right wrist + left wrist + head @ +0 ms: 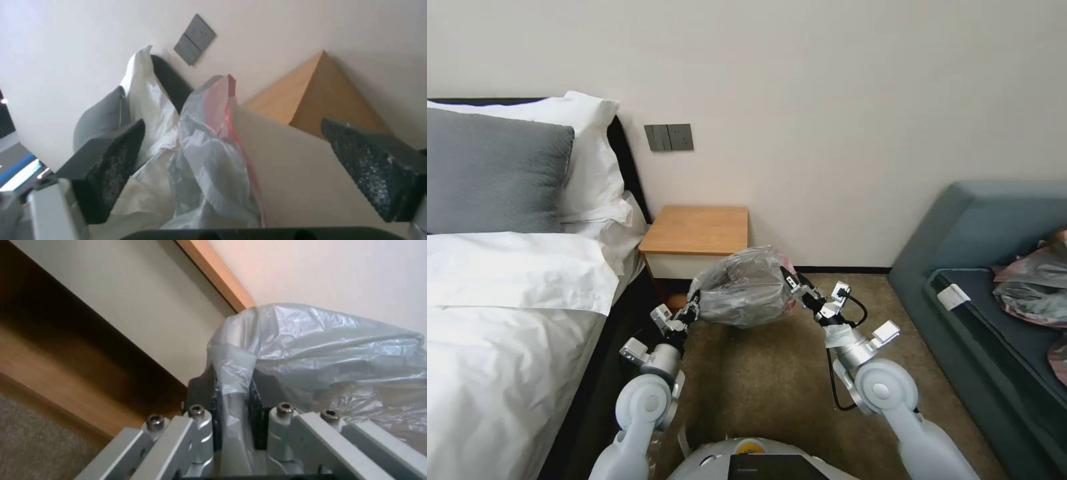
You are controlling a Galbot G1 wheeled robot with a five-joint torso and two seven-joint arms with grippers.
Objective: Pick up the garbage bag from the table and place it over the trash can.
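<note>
The garbage bag [744, 287], grey, wrinkly and pink-tinted, hangs puffed up in front of the table [697, 230], above the carpet. My left gripper [694, 308] is at its left side, shut on a fold of the bag [320, 346]; the plastic runs between the closed fingers [202, 396]. My right gripper [790, 280] is at the bag's right side and stands open. In its wrist view the bag's pink-edged fold [209, 146] lies between the wide-apart pads [111, 163] without touching them. The trash can is hidden.
A bed [507, 300] with white and grey pillows borders the left. A blue-grey sofa [994, 267] on the right carries a heap of plastic bags [1037, 280]. Brown carpet [760, 380] lies between them. A wall switch [668, 137] sits above the table.
</note>
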